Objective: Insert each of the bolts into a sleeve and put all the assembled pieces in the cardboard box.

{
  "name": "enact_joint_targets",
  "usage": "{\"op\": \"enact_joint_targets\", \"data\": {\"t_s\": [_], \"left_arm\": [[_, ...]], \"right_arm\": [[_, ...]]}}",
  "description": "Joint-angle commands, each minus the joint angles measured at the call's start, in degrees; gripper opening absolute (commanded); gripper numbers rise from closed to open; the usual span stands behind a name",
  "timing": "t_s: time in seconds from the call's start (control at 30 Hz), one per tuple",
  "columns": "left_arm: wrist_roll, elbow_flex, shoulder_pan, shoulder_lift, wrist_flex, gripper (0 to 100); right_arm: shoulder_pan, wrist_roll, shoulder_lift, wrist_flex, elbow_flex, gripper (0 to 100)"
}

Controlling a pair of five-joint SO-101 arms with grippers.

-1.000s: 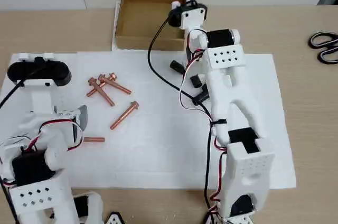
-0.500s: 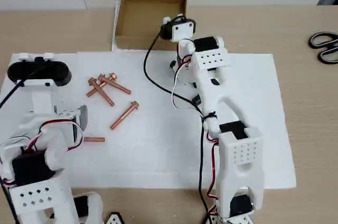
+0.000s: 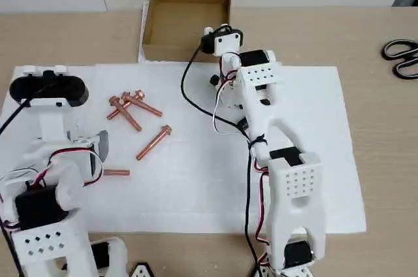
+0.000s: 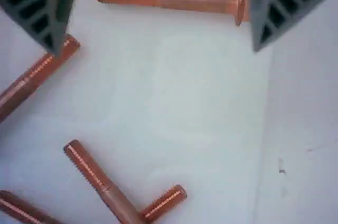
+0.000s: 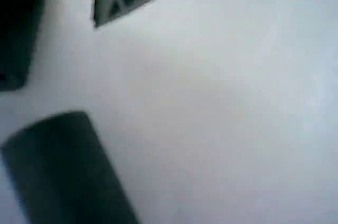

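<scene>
A wooden table (image 3: 78,35) is seen from above, with a white foam mat (image 3: 196,179) spread across its middle and two white robot arms standing at the near edge; a shallow cardboard box (image 3: 151,25) sits on the table just beyond the mat's far edge, left of centre. Five copper bolts (image 3: 154,142) lie loose on the left half of the mat; three cross one another in a small cluster, one lies alone to the near right of that cluster, and one lies nearer still, beside the left arm (image 3: 46,205). The left gripper (image 4: 156,44) hangs above the bolts with its two dark ribbed fingers (image 4: 37,7) spread wide; in its wrist view one bolt lies crosswise on the mat in the gap between the fingertips, and the others lie around it. The right arm (image 3: 261,94) extends over the right-centre of the mat toward the box, its wrist just short of the box's near wall; the right gripper (image 3: 222,86) points down at the mat where short black sleeves (image 5: 63,176) lie, well apart from the bolts; whether this gripper is spread or closed cannot be told. A pair of scissors (image 3: 400,55) rests at the far right of the table, off the mat.
</scene>
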Motion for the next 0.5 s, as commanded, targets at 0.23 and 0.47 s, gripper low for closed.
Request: {"op": "enact_joint_targets", "data": {"t_s": [0.23, 0.47], "left_arm": [[0.0, -0.2, -0.2, 0.0, 0.2, 22], [0.0, -0.2, -0.2, -0.1, 0.2, 22]], "right_arm": [[-0.4, -0.3, 0.6, -1.3, -2.1, 2.5], [-0.4, -0.3, -0.4, 5.5, -8.2, 2.4]]}}
